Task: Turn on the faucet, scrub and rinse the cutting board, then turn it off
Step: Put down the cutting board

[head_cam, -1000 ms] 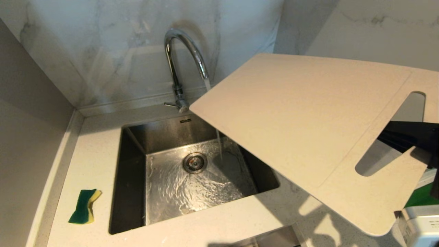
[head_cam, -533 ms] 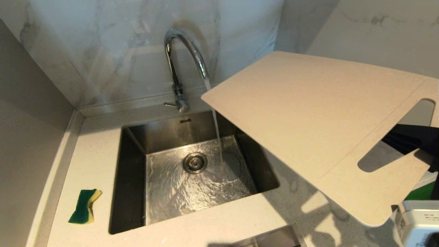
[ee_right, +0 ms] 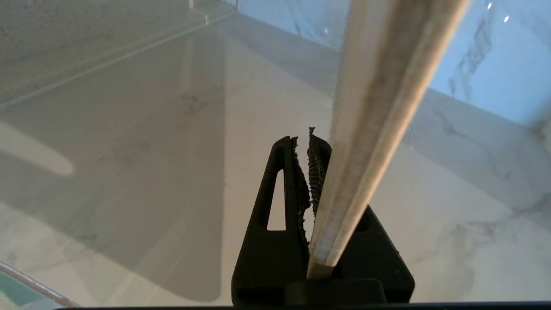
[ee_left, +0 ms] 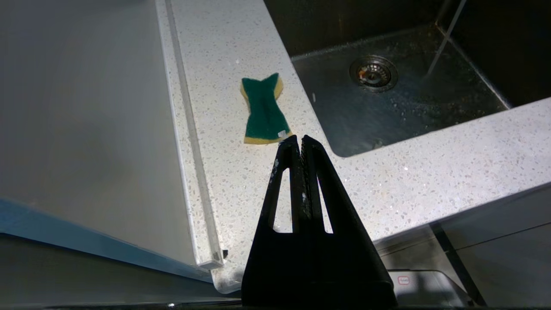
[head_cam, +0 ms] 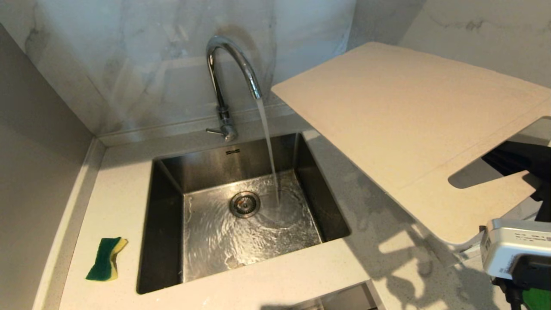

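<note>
- Right end effector (ee_right: 310,142) grasping the cutting board (head_cam: 409,125) edge, raised beside the running faucet (head_cam: 228,64).
- Left end effector (ee_left: 300,140) clenched, empty, above the surface (ee_left: 409,172).

Running faucet (head_cam: 232,69); cream cutting board (head_cam: 413,125) aloft, right

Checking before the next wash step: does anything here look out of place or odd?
Yes. The faucet runs straight into the sink, while the cutting board hangs tilted to the right of the stream, held by the right pincer near its slot handle. The water misses it. The sponge lies unused on the counter.
</note>
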Controlling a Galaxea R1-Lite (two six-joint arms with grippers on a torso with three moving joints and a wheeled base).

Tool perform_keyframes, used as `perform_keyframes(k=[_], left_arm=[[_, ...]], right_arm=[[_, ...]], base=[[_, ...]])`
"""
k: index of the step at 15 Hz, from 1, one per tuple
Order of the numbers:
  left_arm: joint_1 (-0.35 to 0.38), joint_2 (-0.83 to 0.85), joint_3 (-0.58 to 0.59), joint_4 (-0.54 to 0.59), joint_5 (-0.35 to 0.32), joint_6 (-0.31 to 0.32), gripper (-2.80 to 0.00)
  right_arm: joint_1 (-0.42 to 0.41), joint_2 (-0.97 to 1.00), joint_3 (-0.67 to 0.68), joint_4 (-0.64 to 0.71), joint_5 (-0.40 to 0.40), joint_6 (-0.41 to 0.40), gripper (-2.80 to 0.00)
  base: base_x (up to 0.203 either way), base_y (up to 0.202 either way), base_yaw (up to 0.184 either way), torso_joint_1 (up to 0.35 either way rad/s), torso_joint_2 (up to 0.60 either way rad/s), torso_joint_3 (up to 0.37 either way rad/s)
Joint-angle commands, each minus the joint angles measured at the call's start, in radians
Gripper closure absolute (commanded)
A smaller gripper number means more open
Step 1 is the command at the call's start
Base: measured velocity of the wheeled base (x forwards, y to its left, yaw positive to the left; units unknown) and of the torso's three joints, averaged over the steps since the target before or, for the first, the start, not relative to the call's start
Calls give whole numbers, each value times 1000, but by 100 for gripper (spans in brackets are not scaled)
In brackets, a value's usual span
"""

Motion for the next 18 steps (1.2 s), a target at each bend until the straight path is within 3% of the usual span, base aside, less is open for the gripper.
perform_keyframes(k=[1, 3, 9, 12, 15, 18], left_arm=[[1, 0, 0, 0, 1, 0, 0], [1, 0, 0, 1, 0, 0, 0], [1, 0, 0, 0, 0, 0, 0], [0, 0, 0, 0, 1, 0, 0], [0, 0, 0, 0, 0, 0, 0], [1, 0, 0, 1, 0, 0, 0]], right_arm=[[2, 5, 0, 0, -45, 26, 0], [2, 16, 4, 1, -51, 79, 0], [27, 34, 33, -5, -71, 139, 0], [126, 74, 44, -99, -169, 161, 0], [271, 133, 79, -279, -377, 174, 0], [277, 134, 87, -292, -444, 172, 0]], base=[[0, 0, 0, 0, 0, 0], [0, 0, 0, 0, 0, 0], [0, 0, 0, 0, 0, 0], [0, 0, 0, 0, 0, 0], [0, 0, 0, 0, 0, 0], [0, 0, 0, 0, 0, 0]])
